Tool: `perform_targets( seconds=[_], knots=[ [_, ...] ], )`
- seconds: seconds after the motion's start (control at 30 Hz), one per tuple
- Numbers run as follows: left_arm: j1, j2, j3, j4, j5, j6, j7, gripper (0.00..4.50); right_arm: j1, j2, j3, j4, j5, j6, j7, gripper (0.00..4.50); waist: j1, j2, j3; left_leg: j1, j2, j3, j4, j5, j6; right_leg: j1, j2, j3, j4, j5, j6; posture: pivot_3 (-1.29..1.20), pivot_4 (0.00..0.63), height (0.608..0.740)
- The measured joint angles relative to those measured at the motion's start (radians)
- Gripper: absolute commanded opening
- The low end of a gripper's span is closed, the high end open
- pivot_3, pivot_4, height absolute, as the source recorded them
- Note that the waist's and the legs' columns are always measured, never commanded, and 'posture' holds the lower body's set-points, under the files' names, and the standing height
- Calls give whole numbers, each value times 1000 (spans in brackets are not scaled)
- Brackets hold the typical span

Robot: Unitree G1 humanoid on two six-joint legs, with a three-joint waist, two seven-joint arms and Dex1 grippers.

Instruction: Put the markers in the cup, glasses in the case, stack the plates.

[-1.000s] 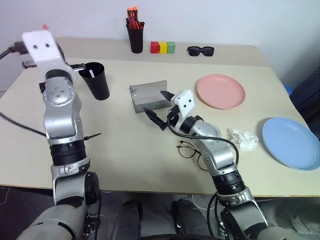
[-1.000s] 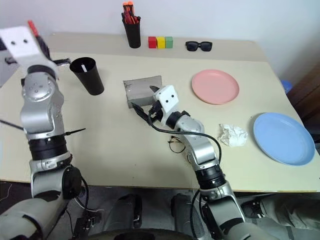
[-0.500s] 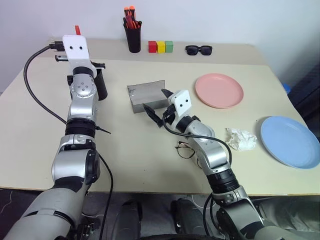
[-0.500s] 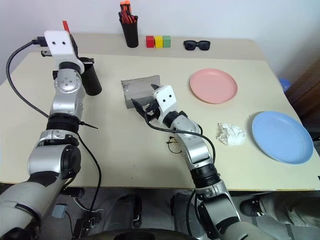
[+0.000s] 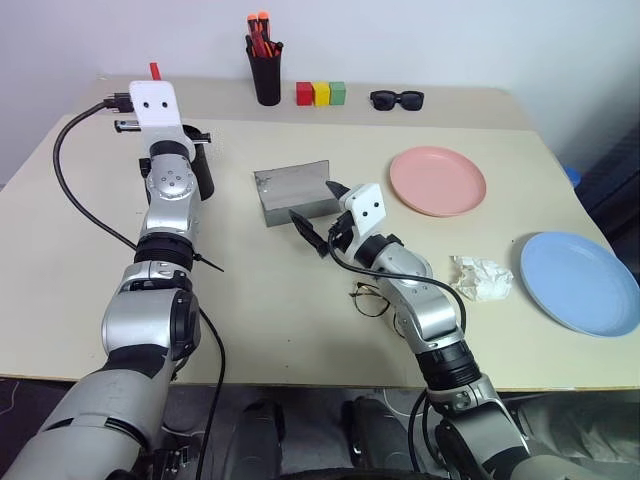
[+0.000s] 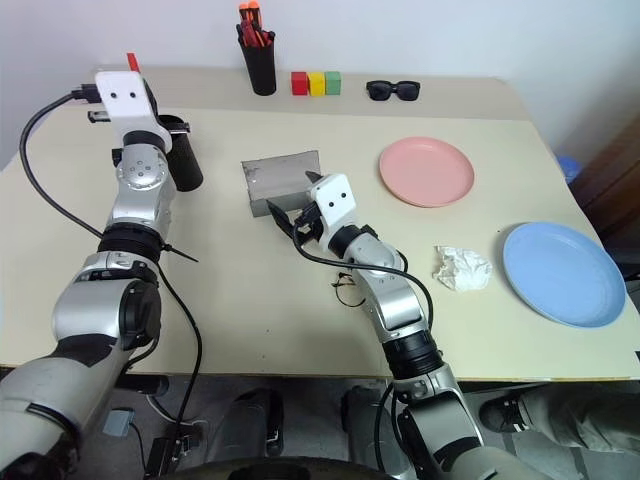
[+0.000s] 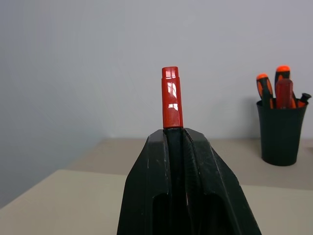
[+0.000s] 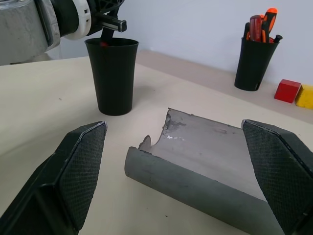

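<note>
From the head views, the left gripper (image 5: 150, 75) hung over the black cup (image 5: 203, 172), ready to drop its load. The left wrist view showed its fingers clamped on the red-capped marker (image 7: 171, 104). In the right wrist view, the right gripper (image 8: 176, 166) gaped empty before the open grey case (image 8: 210, 152), likely steadying for the glasses (image 5: 375, 302) lying beside that arm.
</note>
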Motion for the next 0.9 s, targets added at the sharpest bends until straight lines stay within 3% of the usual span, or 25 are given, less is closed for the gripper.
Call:
perform_targets(
  seconds=[0.03,0.13,0.5,0.57,0.67,0.77,0.9],
  knots=[
    [0,0,1,0,-4,0,0,885,0,0,0,0,0,0,1,4500,0,0,0,0,0,0,0,0,0,0,0,0,0,0,0,0,150,725],
    [0,0,1,0,-5,0,12,2203,0,0,0,0,0,0,4,4500,0,0,0,0,0,0,0,0,0,0,0,0,0,0,0,0,150,725],
    [0,-2,3,-42,-30,-21,-2,2203,-3,-29,-2,-1,1,13,23,4500,1,0,0,0,0,0,0,0,0,0,0,0,0,0,0,0,150,725],
    [1,-17,-15,-124,-100,7,-200,2203,-17,-133,-2,-26,0,39,84,4500,10,0,1,-2,-1,0,1,0,0,0,0,0,0,0,0,0,150,725],
    [2,-18,-89,-270,-164,146,-485,3111,-32,-292,-53,-77,13,74,175,4500,20,1,1,-2,-1,0,2,-1,1,1,-1,0,-2,0,0,0,150,725],
    [31,-21,-182,-332,-158,285,-640,4438,-30,-389,-96,-103,49,99,253,4500,12,3,0,0,-1,0,1,-1,1,1,1,0,-1,0,0,0,150,725],
    [58,-55,-256,-283,-132,375,-730,4438,3,-482,-143,-123,81,120,317,4500,-5,4,1,0,0,0,1,-1,1,0,1,0,0,0,0,0,150,725]
  ],
)
